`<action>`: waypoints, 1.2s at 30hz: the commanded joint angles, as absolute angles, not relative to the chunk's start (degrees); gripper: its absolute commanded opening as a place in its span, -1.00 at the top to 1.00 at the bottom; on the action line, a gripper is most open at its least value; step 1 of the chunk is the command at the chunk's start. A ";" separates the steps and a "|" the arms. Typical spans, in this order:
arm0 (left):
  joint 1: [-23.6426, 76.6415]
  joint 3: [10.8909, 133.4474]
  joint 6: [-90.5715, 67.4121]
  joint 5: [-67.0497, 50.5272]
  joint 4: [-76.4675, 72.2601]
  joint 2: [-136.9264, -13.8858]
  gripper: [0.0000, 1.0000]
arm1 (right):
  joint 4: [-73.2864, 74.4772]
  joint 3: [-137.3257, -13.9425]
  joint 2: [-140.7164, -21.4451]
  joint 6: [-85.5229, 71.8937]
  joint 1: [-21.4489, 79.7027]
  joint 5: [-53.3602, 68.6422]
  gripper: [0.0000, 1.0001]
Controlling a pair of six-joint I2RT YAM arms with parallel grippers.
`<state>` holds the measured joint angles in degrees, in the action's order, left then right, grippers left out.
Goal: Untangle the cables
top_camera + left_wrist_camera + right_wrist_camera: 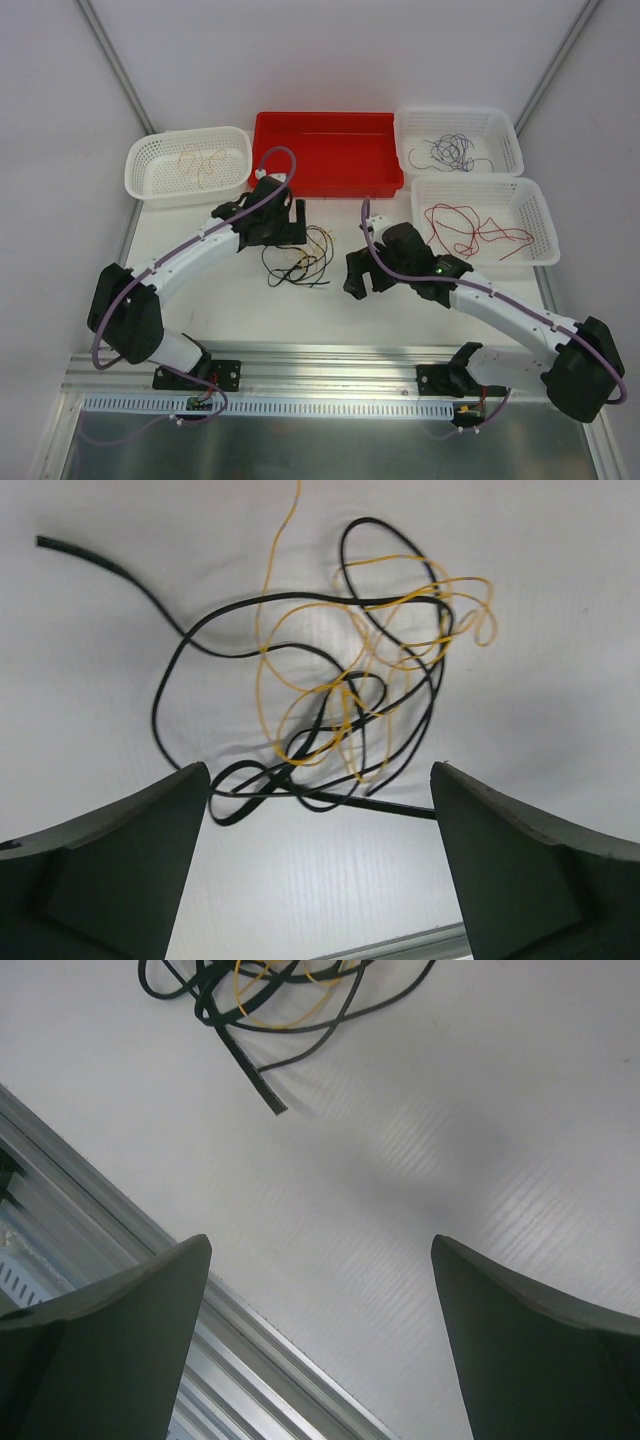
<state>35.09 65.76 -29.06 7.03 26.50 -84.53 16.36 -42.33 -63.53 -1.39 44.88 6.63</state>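
Note:
A tangle of black cable point(290, 268) and yellow cable point(318, 240) lies on the white table between the arms. In the left wrist view the black cable point(190, 630) loops through the yellow cable point(270, 610). My left gripper point(290, 222) hangs open and empty just behind the tangle, also seen in the left wrist view point(318, 810). My right gripper point(357, 275) is open and empty to the right of the tangle, also seen in the right wrist view point(320, 1290); the black cable's end point(262, 1088) lies ahead of it.
An empty red bin point(325, 150) stands at the back. A left white basket point(188, 165) holds yellow-tan wire. A back right basket point(458, 140) holds dark purple-blue wire. A front right basket point(483, 220) holds red wire. The metal rail point(320, 365) edges the table.

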 commanded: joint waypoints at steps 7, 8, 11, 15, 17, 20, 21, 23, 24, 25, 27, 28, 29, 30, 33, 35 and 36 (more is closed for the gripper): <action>27.25 54.24 -33.83 8.35 23.83 -79.19 -0.70 | 8.71 -51.32 -73.12 -3.60 45.09 7.56 -0.97; 26.64 53.18 -34.19 7.65 22.69 -79.28 -0.67 | 7.83 -51.68 -74.08 -3.86 45.17 7.47 -0.98; 24.79 50.98 -35.24 5.37 18.99 -80.85 -0.57 | 5.99 -52.99 -77.42 -5.09 45.26 8.26 -0.98; 23.91 51.68 -35.59 5.36 17.23 -85.94 -0.42 | 4.49 -53.96 -80.59 -6.06 45.44 8.61 -0.93; 23.47 52.20 -35.77 5.10 16.26 -87.97 -0.36 | 3.61 -54.14 -82.17 -6.59 45.70 8.26 -0.91; 23.47 53.43 -35.95 5.01 15.73 -91.84 -0.17 | 2.64 -55.02 -83.67 -7.29 45.97 7.21 -0.89; 23.38 53.79 -36.03 5.01 15.73 -93.32 0.02 | 2.46 -55.63 -84.72 -7.47 46.23 6.25 -0.89; 23.38 53.96 -36.39 4.66 15.64 -94.04 0.24 | 2.37 -56.51 -86.39 -8.08 46.49 5.10 -0.89; 23.38 53.70 -36.39 3.61 15.73 -93.96 0.58 | 2.20 -57.12 -87.88 -8.78 46.76 3.97 -0.89; 23.38 53.53 -36.47 3.26 15.65 -93.61 0.74 | 2.02 -57.56 -88.67 -9.14 46.93 3.43 -0.89; 23.73 52.13 -36.30 3.34 15.73 -90.98 1.00 | 1.58 -58.70 -91.21 -10.01 47.46 1.51 -0.89; 23.99 51.51 -36.12 3.51 15.73 -89.57 1.00 | 1.50 -59.32 -91.93 -10.28 47.63 0.97 -0.89; 24.17 50.89 -35.86 3.69 15.73 -86.43 1.00 | 1.41 -59.85 -92.98 -10.63 47.98 0.44 -0.89; 24.34 49.76 -35.51 3.78 15.73 -84.66 1.00 | 1.23 -60.38 -93.77 -10.81 48.08 0.00 -0.89; 25.57 48.43 -32.88 4.92 16.35 -76.92 1.00 | 0.88 -62.75 -97.02 -12.12 48.69 -3.51 -0.89; 26.19 48.51 -30.86 5.53 18.10 -71.32 1.00 | 0.53 -64.50 -99.48 -12.83 49.04 -5.00 -0.87; 26.28 49.12 -30.24 5.45 18.71 -69.54 1.00 | 0.44 -65.03 -100.54 -13.01 49.13 -5.36 -0.87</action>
<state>25.58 48.36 -33.52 4.73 17.54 -76.66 3.14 -61.30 -98.39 -10.66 48.51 -1.34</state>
